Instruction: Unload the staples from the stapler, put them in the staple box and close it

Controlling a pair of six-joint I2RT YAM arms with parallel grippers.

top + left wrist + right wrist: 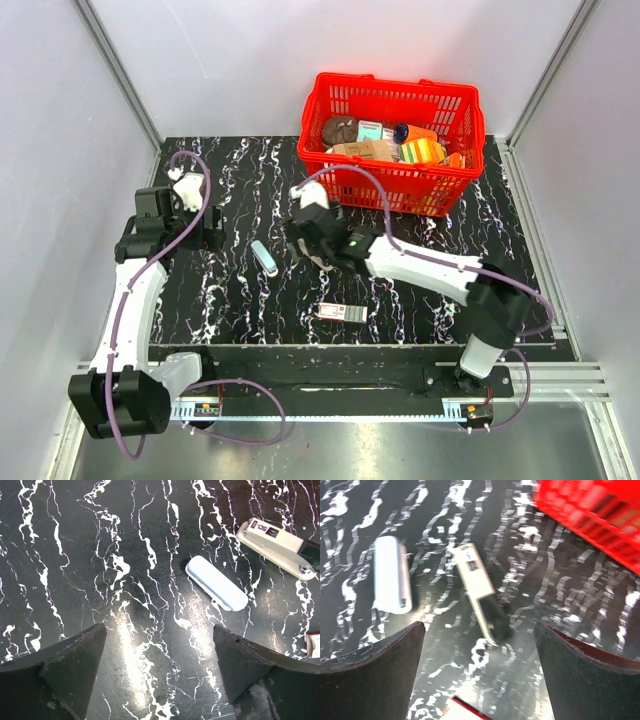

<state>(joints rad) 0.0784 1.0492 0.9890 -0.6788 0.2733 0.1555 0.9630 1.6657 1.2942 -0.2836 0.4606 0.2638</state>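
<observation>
Right gripper (479, 629): jaws apart, holding nothing | stapler (479, 592) lies just ahead of the gap | pale blue oblong piece (392, 575) ahead-left | red basket (405, 188) farther ahead-right, holding packaged goods (385, 140) | left gripper (159, 629): jaws also apart

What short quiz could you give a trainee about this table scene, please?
1. True or false: the right gripper is shut on the stapler.
2. Where does the red basket stand on the table? A) far right corner B) near left corner C) between the arm bases
3. Fill in: the left gripper is ____ and holds nothing.

Key: 1 false, the stapler lies free on the table and the fingers are apart; 2 A; 3 open.
</observation>
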